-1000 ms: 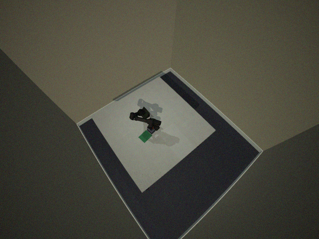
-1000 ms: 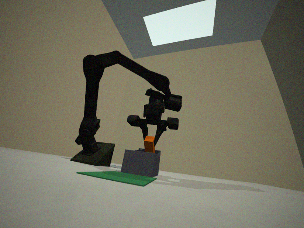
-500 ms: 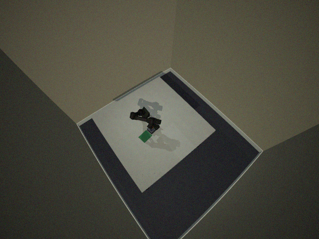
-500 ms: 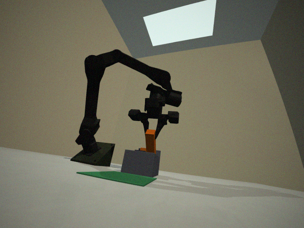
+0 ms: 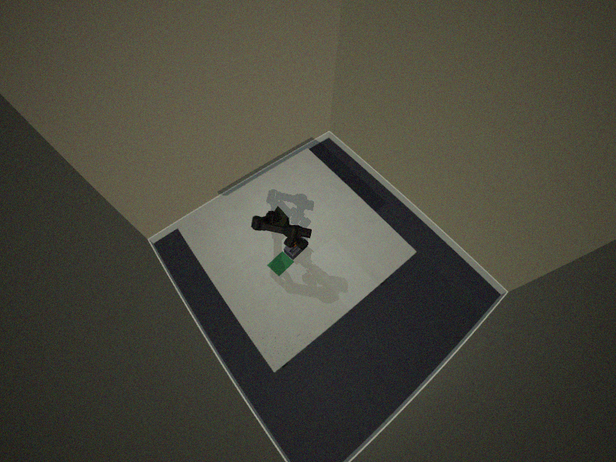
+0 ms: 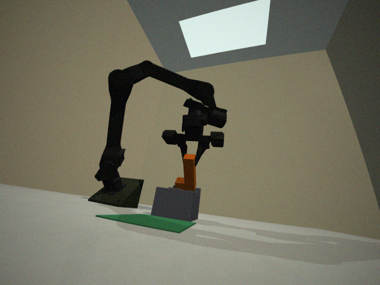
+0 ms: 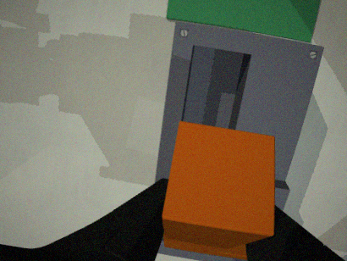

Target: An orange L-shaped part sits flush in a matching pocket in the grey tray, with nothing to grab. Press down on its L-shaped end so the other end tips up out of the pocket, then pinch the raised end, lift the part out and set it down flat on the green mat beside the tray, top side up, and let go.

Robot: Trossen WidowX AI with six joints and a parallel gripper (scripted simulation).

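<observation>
Gripping the orange L-shaped part near its upper end, the claw was pointed downward, its two dark fingers pressed against opposite sides. The part was held upright, its long leg raised and its short foot stuck out to one side at the bottom. In the exterior view, its lower end was seen at the top of the grey tray; whether the two touched could not be told. Part of the pocket was left uncovered in the wrist view, and a screw was set near each of two tray corners. Just beside the tray, the green mat was laid flat on the pale counter. Behind, the black arm was mounted on a dark, sloping base; beyond it, tan walls were shown.
</observation>
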